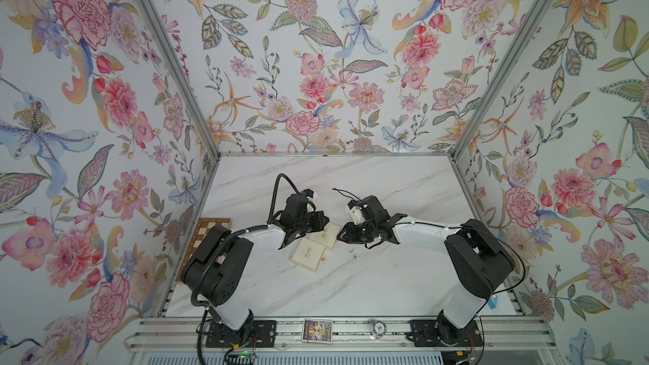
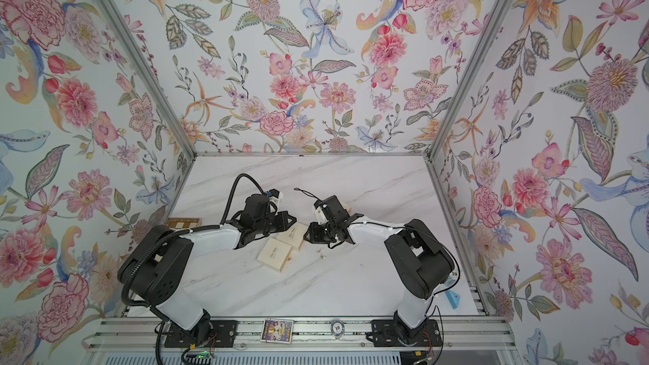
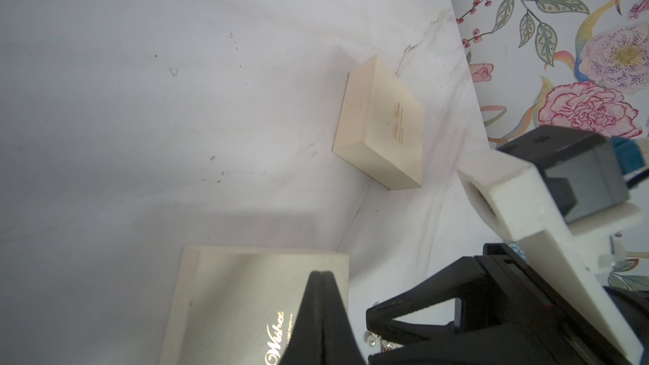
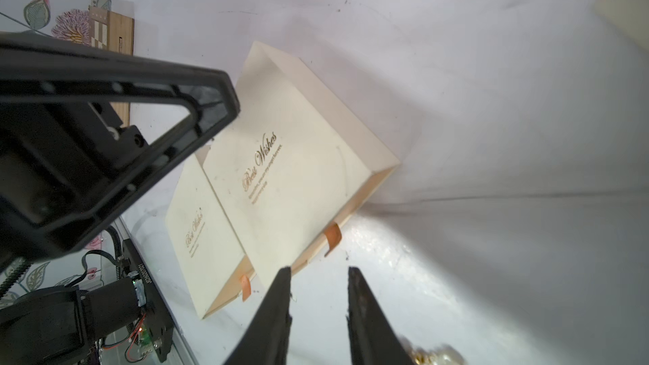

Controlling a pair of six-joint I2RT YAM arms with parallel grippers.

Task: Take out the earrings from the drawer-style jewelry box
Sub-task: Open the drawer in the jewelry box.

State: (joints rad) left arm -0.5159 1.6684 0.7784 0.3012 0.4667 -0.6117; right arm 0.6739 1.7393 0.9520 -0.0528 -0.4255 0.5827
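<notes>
Right gripper (image 4: 319, 270) gapes by earrings (image 1: 354, 253) outside boxes (image 4: 281, 170).

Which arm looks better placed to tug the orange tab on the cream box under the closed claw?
Right, probably. The right claw stands open just beside the orange tab of the cream box. The left claw is shut above the box's lid, away from the tab.

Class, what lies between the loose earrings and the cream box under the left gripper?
Only bare marble between earrings and box, seen in both top views.
</notes>
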